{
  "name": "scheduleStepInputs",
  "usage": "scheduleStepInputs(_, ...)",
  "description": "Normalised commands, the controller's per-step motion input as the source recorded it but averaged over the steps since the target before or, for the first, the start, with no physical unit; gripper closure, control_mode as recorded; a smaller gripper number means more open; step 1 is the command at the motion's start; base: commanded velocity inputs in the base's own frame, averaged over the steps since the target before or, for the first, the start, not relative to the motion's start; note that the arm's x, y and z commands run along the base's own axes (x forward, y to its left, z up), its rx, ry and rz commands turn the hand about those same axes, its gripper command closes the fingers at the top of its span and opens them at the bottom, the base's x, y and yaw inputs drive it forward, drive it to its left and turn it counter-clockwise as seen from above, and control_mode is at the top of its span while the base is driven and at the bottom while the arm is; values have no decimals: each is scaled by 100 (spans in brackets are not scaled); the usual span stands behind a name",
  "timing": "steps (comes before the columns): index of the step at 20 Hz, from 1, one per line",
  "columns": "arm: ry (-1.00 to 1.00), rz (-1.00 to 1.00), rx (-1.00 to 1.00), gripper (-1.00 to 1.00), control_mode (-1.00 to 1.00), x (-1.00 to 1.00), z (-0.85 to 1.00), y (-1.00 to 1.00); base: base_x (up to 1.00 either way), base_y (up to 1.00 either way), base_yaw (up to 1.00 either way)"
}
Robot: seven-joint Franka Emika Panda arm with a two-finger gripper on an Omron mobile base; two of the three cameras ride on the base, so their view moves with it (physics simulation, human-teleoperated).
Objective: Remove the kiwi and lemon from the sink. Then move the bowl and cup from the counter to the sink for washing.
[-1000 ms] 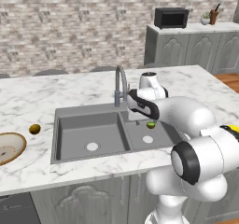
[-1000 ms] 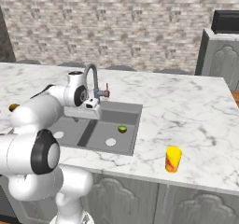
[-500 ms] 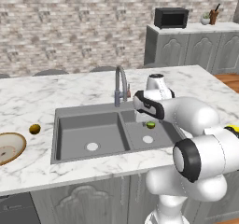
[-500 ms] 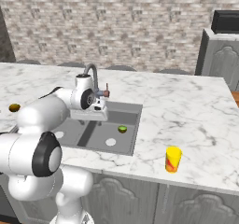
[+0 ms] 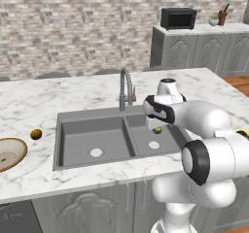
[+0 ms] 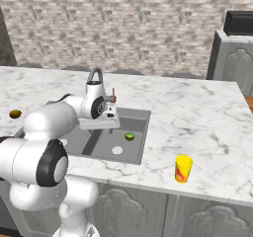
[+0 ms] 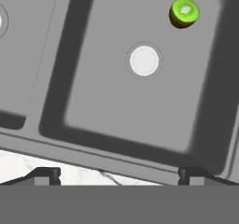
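The left base view looks forward and down from behind the arm's left, taking in the sink (image 5: 116, 137) from mid-range with the bench (image 5: 39, 101) around it. The right base view faces the same sink (image 6: 106, 139) from behind the arm's right. The hand view hangs close above one basin, looking almost straight down at the sink (image 7: 116, 106) floor and its drain (image 7: 144, 60).

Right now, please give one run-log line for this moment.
jaws: open, empty, over sink | kiwi: in right basin | cup, bowl: on counter
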Motion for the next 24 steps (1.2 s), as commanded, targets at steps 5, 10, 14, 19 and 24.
scheduleStepInputs(5, -1, 16, 0, -100, -100, 4, -10, -15, 0, 0, 0)
scheduleStepInputs(10, -2, 13, 0, -100, -100, 7, -11, -14, 0, 0, 0)
scheduleStepInputs(14, -4, 10, 0, -100, -100, 14, -12, -9, 0, 0, 0)
scheduleStepInputs(19, -2, 10, 0, -100, -100, 17, -12, -8, 0, 0, 0)
scheduleStepInputs(24, 0, 10, 0, -100, -100, 19, -13, -7, 0, 0, 0)
